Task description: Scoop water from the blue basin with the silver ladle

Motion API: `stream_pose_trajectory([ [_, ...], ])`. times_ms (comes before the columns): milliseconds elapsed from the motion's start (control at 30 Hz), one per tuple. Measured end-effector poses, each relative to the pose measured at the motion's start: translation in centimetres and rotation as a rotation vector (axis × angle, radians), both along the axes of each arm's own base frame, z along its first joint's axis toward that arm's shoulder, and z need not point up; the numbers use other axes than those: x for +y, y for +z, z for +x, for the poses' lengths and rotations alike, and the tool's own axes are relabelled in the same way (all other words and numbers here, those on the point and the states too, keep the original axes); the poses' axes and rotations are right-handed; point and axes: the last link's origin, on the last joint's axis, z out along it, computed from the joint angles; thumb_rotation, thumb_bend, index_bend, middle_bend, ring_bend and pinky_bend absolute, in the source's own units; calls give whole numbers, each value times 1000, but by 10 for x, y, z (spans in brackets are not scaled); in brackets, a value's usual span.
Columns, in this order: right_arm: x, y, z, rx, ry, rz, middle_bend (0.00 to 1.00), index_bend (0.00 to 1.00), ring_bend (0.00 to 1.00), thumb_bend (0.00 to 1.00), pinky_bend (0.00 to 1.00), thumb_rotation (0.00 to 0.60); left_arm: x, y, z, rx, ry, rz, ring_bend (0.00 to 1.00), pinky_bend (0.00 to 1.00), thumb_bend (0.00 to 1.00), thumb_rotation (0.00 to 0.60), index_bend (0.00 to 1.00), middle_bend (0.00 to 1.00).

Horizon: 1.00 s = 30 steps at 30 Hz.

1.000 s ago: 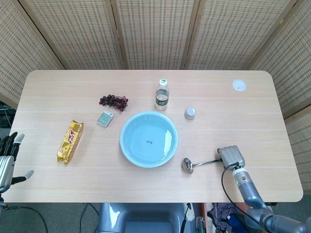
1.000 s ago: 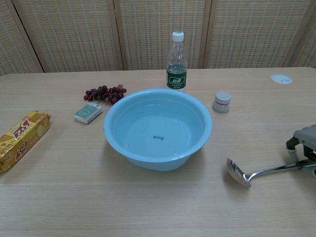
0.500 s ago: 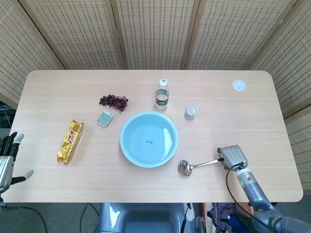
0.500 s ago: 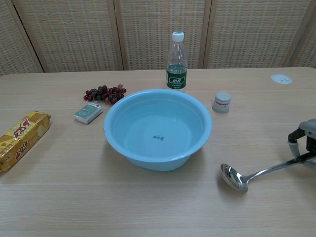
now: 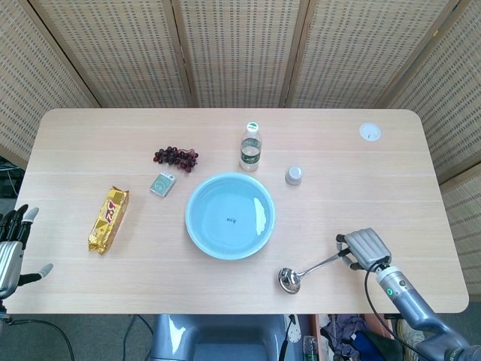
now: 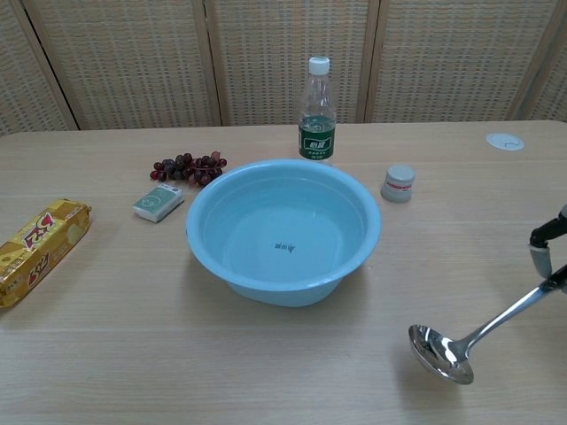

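A: Starting with the head view, what is seen to have changed?

B: The silver ladle point(image 5: 308, 269) has been lifted and swung. A second ago its bowl lay just beside the rim of the blue basin point(image 5: 230, 216); now the bowl is held nearer the front edge of the tabletop point(image 5: 391, 180), apart from the basin, with the handle slanting up to the right hand point(image 5: 366, 247). The fingers point(image 5: 347, 261) are closed around the handle end. The left hand point(image 5: 10, 244) is kept off the tabletop at the left edge, fingers spread, nothing held.

A: And in the chest view?

B: The same shift is confirmed. The ladle point(image 6: 469, 341) is raised, its bowl hanging above its own shadow on the wood, hollow side up and dry so far as can be told. Only a sliver of the right hand point(image 6: 551, 257) is shown at the frame edge. The basin point(image 6: 283, 232) is unmoved, water resting in it.

A: What does that mean for the task?

B: The grasp and lift are judged done; the scoop is not yet begun. The bowl must be carried over the near rim and dipped.
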Motion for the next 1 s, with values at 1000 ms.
stream_pose_trajectory([
  [1000, -35, 40, 85, -66, 23, -77, 932, 758, 925, 827, 1000, 600, 4, 4, -2, -21, 8, 4, 0, 0, 0, 600, 0, 0],
])
